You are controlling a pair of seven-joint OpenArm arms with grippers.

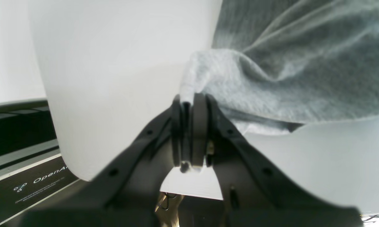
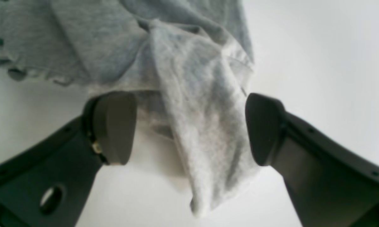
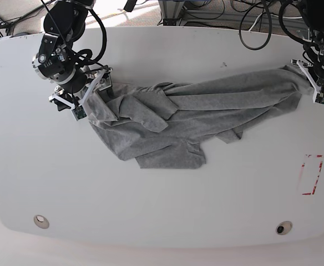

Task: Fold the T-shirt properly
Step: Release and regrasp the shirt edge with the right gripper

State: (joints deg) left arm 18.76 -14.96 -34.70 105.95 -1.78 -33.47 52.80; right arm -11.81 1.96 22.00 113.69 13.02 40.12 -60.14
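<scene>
The heather-grey T-shirt point(image 3: 173, 116) lies crumpled and stretched across the white table point(image 3: 151, 210), from the left arm's side to the right arm's side. At the right of the base view, my left gripper point(image 3: 318, 91) is shut on the shirt's edge. The left wrist view shows the left gripper point(image 1: 189, 104) with its jaws together and a bit of T-shirt point(image 1: 271, 78) pinched between them. On the base view's left, my right gripper point(image 3: 89, 93) is open at the shirt's other end. In its wrist view the right gripper point(image 2: 189, 129) is above a fold of T-shirt point(image 2: 202, 119) lying on the table, with both pads apart from the cloth.
A red-outlined rectangle point(image 3: 310, 174) is marked on the table near its right edge. Two round holes point(image 3: 40, 221) point(image 3: 284, 228) sit near the front edge. Cables point(image 3: 251, 22) run along the back. A black plate with lettering point(image 1: 35, 179) lies beyond the table edge.
</scene>
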